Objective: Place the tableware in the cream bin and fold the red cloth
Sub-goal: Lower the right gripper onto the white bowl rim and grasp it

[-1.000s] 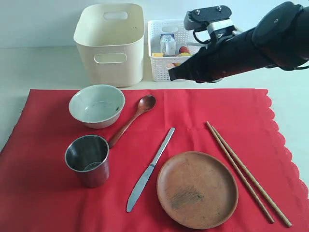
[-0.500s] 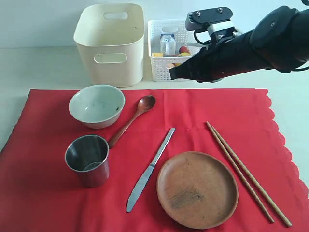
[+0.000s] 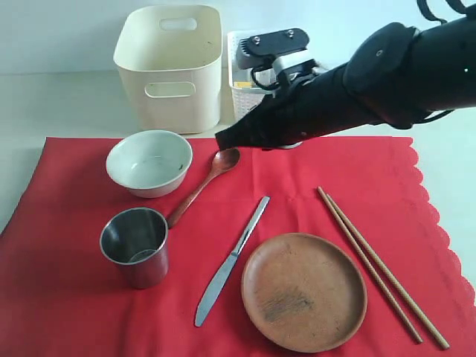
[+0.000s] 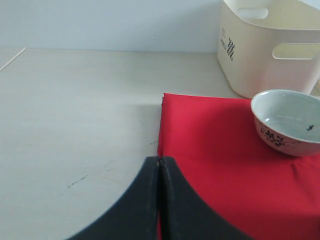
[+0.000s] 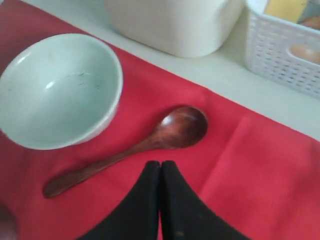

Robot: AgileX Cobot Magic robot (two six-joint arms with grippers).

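The red cloth [image 3: 312,171] lies flat with the tableware on it: pale green-white bowl [image 3: 149,162], wooden spoon [image 3: 204,185], steel cup [image 3: 135,245], metal knife [image 3: 232,259], round brown plate [image 3: 303,290] and chopsticks [image 3: 381,267]. The cream bin [image 3: 169,65] stands behind the cloth. My right gripper [image 3: 222,140] is shut and empty, hovering just above the spoon's head [image 5: 181,126] beside the bowl [image 5: 56,88]. My left gripper [image 4: 159,161] is shut and empty over the cloth's left edge [image 4: 161,125]; it does not show in the exterior view.
A white lattice basket [image 3: 247,97] with food pieces stands right of the cream bin, mostly hidden by my right arm. Bare pale tabletop [image 4: 75,110] lies left of the cloth. The bin [image 4: 270,45] and bowl [image 4: 287,122] also show in the left wrist view.
My right arm has swung left and down from in front of the lattice basket to above the spoon's head. The tableware has not moved.
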